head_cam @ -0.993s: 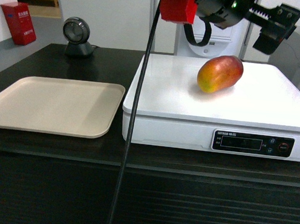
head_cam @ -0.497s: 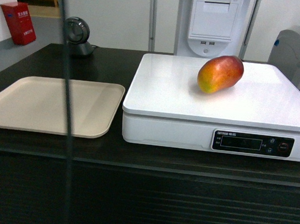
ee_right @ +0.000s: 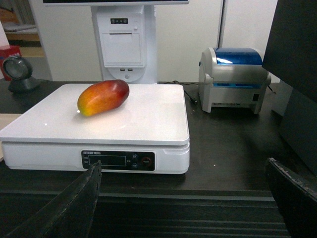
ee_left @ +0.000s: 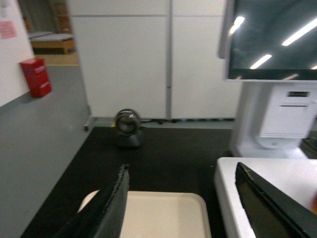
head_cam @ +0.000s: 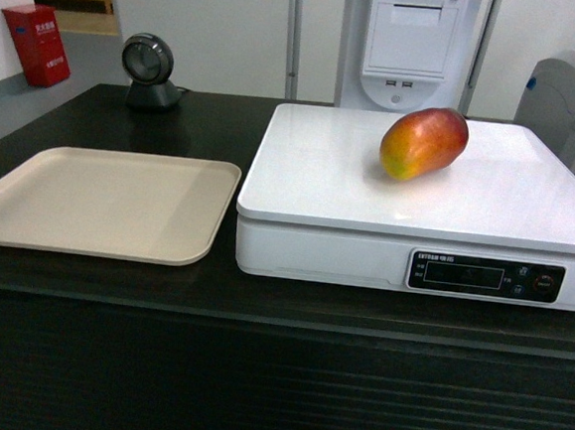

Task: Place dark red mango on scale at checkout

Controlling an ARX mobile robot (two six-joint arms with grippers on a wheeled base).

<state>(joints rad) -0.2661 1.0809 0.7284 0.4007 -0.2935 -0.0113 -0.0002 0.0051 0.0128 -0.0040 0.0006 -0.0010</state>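
Dark red mango (head_cam: 424,142), a smooth oval fruit shading to orange-yellow at its lower left end, lies on its side on the glossy top of the large flat white box-shaped scale (head_cam: 319,193), toward the rear and right of centre, with nothing touching it. The scale sits on the black checkout table (head_cam: 215,125), its dark display strip (head_cam: 485,276) facing forward above the table's slatted front. Just beside the scale on the left lies a beige rectangular plastic tray (head_cam: 99,203), flat on the tabletop. A small round grey scanner (head_cam: 146,69) stands at the table's far left edge.

Neither arm shows in the head view. In the left wrist view the left gripper (ee_left: 198,208) has its dark fingers (ee_left: 106,210) partly closed, holding nothing, above the gap between tray and scale. In the right wrist view the right gripper (ee_right: 188,203) has its fingers (ee_right: 74,206) wide apart and empty, in front of the scale and well clear of the mango. A grey and blue label printer (ee_right: 234,79) stands to the right of the scale.
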